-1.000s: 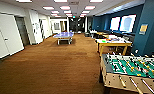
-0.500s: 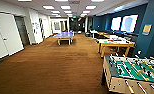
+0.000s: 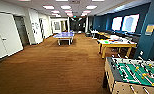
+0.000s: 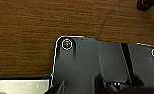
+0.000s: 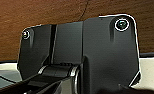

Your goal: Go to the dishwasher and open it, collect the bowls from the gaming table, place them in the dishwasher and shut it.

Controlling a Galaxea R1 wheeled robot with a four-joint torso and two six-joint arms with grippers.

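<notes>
- The head view looks down a long room with a brown wood-grain floor point(image 3: 50, 67) and rows of ceiling light panels point(image 3: 65, 7).
- A foosball table point(image 3: 133, 75) with a green field and rods stands closest to the camera, on the dark blue wall's point(image 3: 153, 37) side of the room.
- Beyond the foosball table, along the same side, stands a light-wood table point(image 3: 116, 45) with small coloured items on its top, too blurred to name.
- Farther beyond the foosball table, near the middle of the room, stands a blue ping-pong table point(image 3: 64, 35).
- Across the floor from the foosball table runs a white wall with a white door point(image 3: 4, 37) and a dark doorway point(image 3: 21, 30).
- Neither the bowls nor the dishwasher can be picked out from what the head view offers; the narrow counter with yellow trim cannot be told apart with any certainty.
- Both wrist views look down at the brown floor past the robot's own dark plate.
- The state of the fingers on either arm cannot be told.
</notes>
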